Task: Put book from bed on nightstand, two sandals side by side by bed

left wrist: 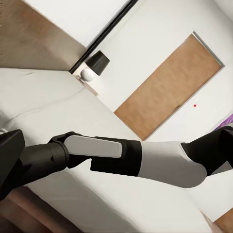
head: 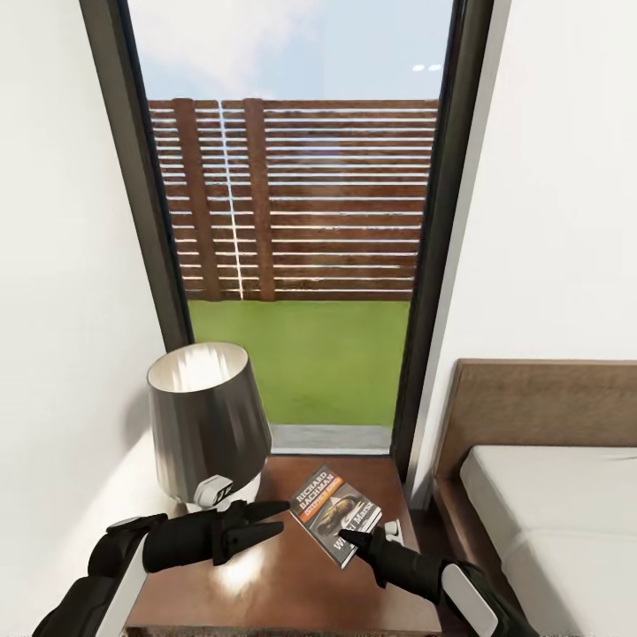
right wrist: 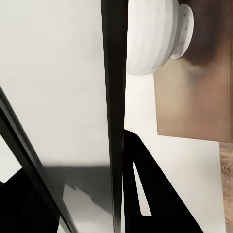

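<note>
Nearest us in the head view, both arms reach fwd over the nightstand (head: 265, 584), a dark brown glossy top at approx 6 o'clock. The left gripper (head: 270, 520) comes in from 7 o'clock, forearm nearly level, tips aimed toward 3 o'clock; its two fingers sit a little apart and hold nothing, just short of the book (head: 334, 513). The right gripper (head: 352, 536) comes in from 5 o'clock, pointing toward 10 o'clock, tip on the book's near edge; its jaws are closed on the book.

The book is held in the right gripper above the nightstand, cover up, long axis running from approx 11 to 5 o'clock, title end away from us, orange band across the middle.

Just beyond the left gripper stands a lamp (head: 209, 420) w/ dark shade and white base, at the nightstand's 9 o'clock side. The bed (head: 548, 495) sits at 4 o'clock, pale mattress, brown headboard. Farther: window (head: 296, 221), grass, slatted fence.

In the left wrist view the right arm (left wrist: 145, 160) crosses over the mattress.
</note>
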### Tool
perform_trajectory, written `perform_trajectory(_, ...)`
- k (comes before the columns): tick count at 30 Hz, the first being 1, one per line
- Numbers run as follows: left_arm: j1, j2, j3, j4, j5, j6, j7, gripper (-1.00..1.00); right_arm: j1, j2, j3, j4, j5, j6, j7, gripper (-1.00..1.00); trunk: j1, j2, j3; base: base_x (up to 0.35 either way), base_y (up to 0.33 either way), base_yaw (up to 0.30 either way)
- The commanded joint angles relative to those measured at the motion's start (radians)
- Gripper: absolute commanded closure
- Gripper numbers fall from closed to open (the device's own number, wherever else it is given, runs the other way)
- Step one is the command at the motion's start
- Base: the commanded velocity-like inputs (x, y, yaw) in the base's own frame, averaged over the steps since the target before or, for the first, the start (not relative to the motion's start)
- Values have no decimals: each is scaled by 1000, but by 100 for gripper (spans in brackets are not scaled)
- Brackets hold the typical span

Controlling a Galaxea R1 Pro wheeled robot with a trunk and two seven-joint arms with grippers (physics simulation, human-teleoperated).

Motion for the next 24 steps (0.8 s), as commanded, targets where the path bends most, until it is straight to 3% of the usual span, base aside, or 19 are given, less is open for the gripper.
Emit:
perform_trajectory(1,-1,1,-1,0,4,11,-1,-100,-1,-1,3,0,-8,4,0,100,4,-8,-4,0,0,0)
perform_trajectory(24,-1,0,-1,0,4,11,0,-100,-1,-1,3,0,-8,4,0,100,92,-169,-76,0,0,0)
